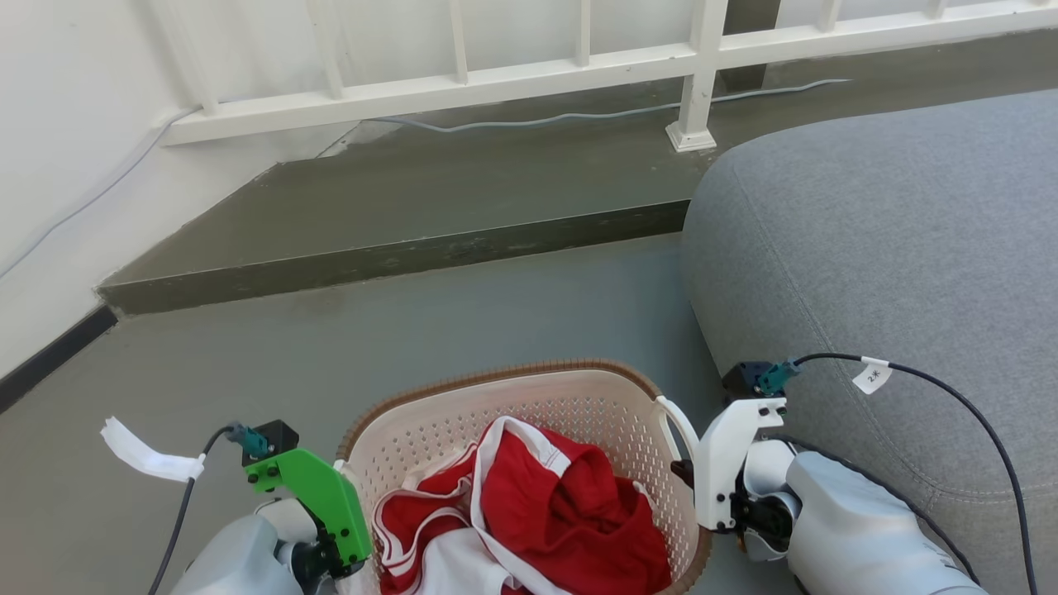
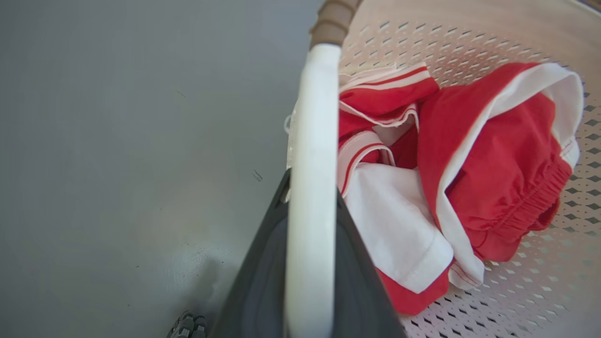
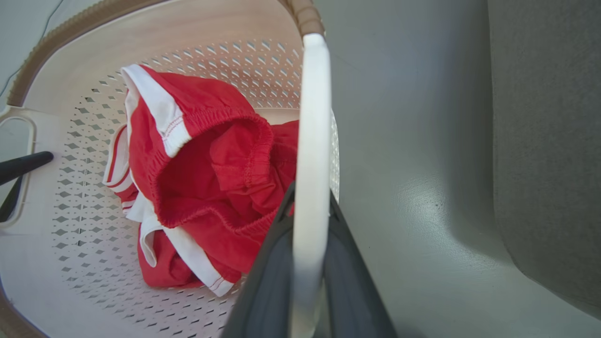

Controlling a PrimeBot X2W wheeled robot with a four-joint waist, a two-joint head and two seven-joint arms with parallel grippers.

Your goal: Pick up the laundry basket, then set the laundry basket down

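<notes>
Left claw (image 2: 312, 188), right claw (image 3: 311, 197) pinch laundry basket (image 1: 512, 405) at opposite sides.

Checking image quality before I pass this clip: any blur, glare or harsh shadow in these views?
Head view: sharp, evenly lit, the laundry basket clear. Left wrist view: its white handle and the left gripper's fingers blur up close; the red clothes are crisp. Right wrist view: same near blur, plus a pale sheen on the floor.

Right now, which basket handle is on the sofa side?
The handle in the right gripper: the grey sofa lies just beyond it. The other handle, in the left gripper, faces bare floor.
</notes>
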